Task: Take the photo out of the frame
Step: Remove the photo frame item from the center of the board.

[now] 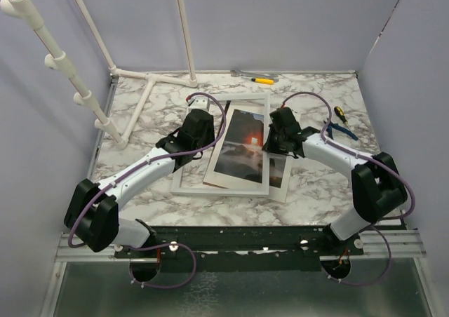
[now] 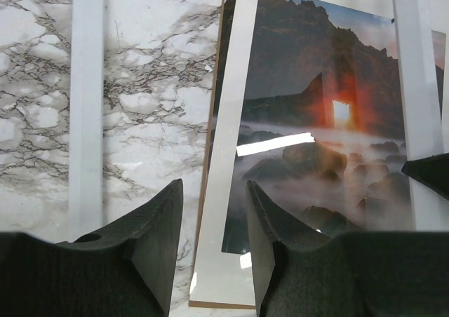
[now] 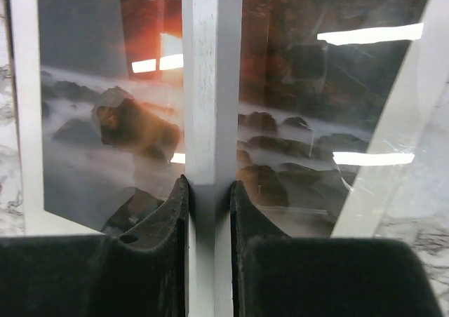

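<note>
The white frame lies flat on the marble table. The photo, a dark landscape with an orange glow, lies tilted across the frame in a white mat on a brown board. My right gripper is shut on the frame's right rail. In the right wrist view the jaws press on both sides of the white rail, and the photo shows beneath. My left gripper is open and empty. In the left wrist view it hovers over the mat's left edge, beside the photo.
A second photo in a white mat sticks out at the frame's near right. A white pipe rack stands at the back left. A yellow screwdriver lies at the back wall. A yellow and black screwdriver and blue pliers lie at the right.
</note>
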{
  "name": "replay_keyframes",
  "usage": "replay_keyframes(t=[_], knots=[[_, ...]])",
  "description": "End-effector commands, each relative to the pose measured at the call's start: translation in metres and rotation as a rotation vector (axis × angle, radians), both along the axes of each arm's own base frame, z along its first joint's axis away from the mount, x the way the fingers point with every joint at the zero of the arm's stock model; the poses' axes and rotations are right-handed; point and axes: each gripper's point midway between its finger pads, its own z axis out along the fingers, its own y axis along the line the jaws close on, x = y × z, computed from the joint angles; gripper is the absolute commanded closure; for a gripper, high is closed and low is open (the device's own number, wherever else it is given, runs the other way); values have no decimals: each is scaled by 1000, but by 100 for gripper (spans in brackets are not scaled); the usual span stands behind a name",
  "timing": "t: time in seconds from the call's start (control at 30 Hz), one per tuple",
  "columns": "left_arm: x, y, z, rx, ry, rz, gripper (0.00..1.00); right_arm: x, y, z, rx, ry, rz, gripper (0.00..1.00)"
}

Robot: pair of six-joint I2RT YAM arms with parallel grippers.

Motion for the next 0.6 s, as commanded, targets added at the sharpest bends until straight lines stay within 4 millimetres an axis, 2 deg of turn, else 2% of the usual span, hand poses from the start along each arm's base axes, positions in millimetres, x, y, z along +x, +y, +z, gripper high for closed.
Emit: replay_keyframes(t=[0.0,0.3,0.57], knots=[[-2,2,7,-21,-15,6,57,28,50,38,167,-114,25,99],[2,12,11,11,-17,46,57,31,109,35,291,-118,58,99],[0,18,10,10,-19,61,57,32,141,22,359,-91,53,98]])
